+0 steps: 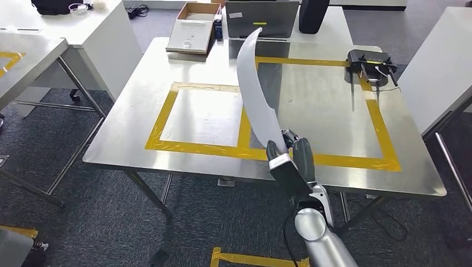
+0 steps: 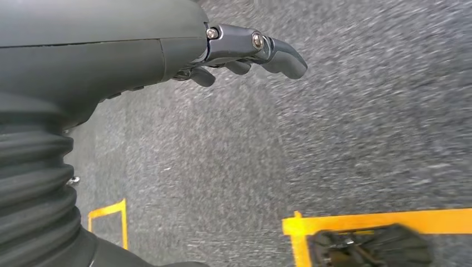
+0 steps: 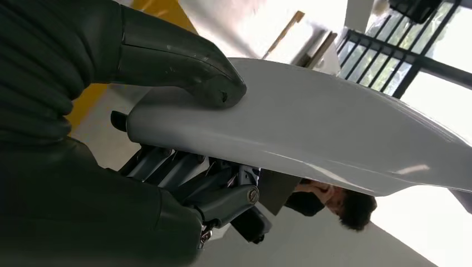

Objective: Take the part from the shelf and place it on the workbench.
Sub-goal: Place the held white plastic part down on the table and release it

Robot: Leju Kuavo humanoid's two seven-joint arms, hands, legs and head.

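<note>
The steel worktop (image 1: 211,111) stands in front of me, marked with two yellow tape squares (image 1: 167,114), and on its far edge lie a laptop (image 1: 261,19), an open cardboard box (image 1: 192,28) and a small black device (image 1: 370,61) with cables. Grey carpet (image 2: 345,122) covers the floor, with more yellow tape (image 2: 389,221) stuck to it. The part (image 1: 253,89) I am to deliver is a long, curved white panel, and it is already off the shelf: I hold it by its lower end, so that it rises tilted up and away from me over the near edge of the worktop, above the tape strip between the two squares, not yet resting on anything as far as I can judge. My right robot hand (image 1: 289,158) clamps that end, the thumb (image 3: 214,83) pressed on one face of the panel and the other fingers (image 3: 183,172) curled against the opposite face. My left robot hand (image 2: 245,55) hangs down toward the carpet, carrying nothing, its fingers loosely bent and apart. Beyond the panel, the right wrist view catches a person (image 3: 339,203) standing nearby. So the fetching looks done; what is left, I judge, is to lower the panel flat onto the worktop, probably inside a taped square, and let go.
</note>
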